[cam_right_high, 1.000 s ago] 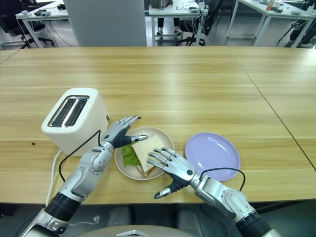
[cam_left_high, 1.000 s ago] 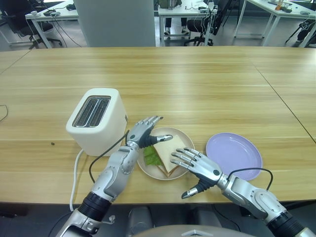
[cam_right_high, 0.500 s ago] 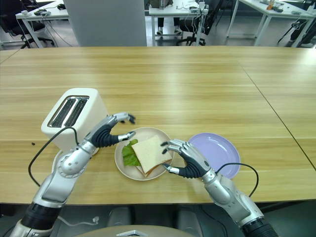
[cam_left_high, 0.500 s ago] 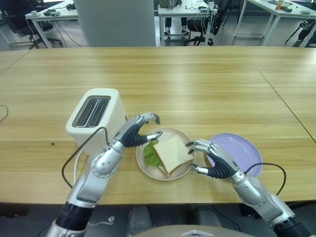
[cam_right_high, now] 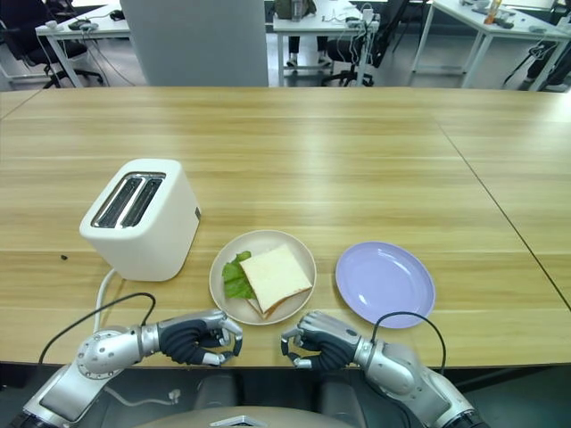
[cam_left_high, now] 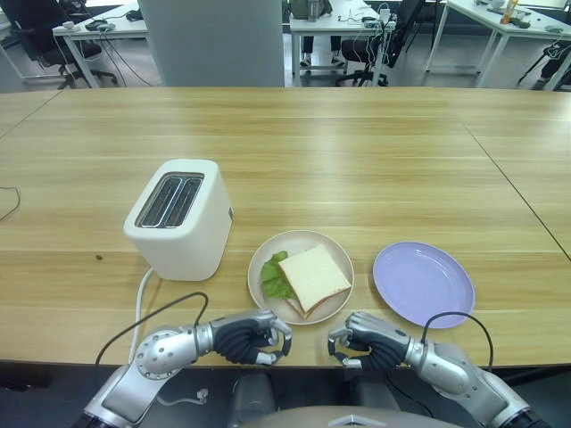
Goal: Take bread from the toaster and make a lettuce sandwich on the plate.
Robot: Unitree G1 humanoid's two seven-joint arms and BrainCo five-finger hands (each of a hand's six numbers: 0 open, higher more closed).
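Bread (cam_left_high: 314, 278) lies as a pale square slice on top of the sandwich, set at a slant on the beige plate (cam_left_high: 303, 241); the browner edge of a lower slice shows beneath it along the near side. Lettuce (cam_left_high: 270, 278), green and ruffled, pokes out from under the top slice on the plate's left side. The beige plate sits on the wooden tabletop (cam_left_high: 357, 160), near its front edge.

Just to the left stands the white toaster (cam_left_high: 177, 230), upright, its two slots (both dark from this angle) facing up. A white cord (cam_left_high: 141, 299) runs from its base toward the front edge of the tabletop. To the right of the beige plate, near it but not touching, lies a lilac plate (cam_left_high: 422, 283).

The left robot hand (cam_left_high: 250, 337) hangs at the front edge of the tabletop, before the beige plate's left side, its fingers curled into a loose fist that grips nothing. The right robot hand (cam_left_high: 366, 341) is level with it, before the gap between the two plates, curled likewise around nothing. The two fists face each other, apart.

Beyond the tabletop stand a grey partition (cam_left_high: 212, 40) and office desks with chairs.
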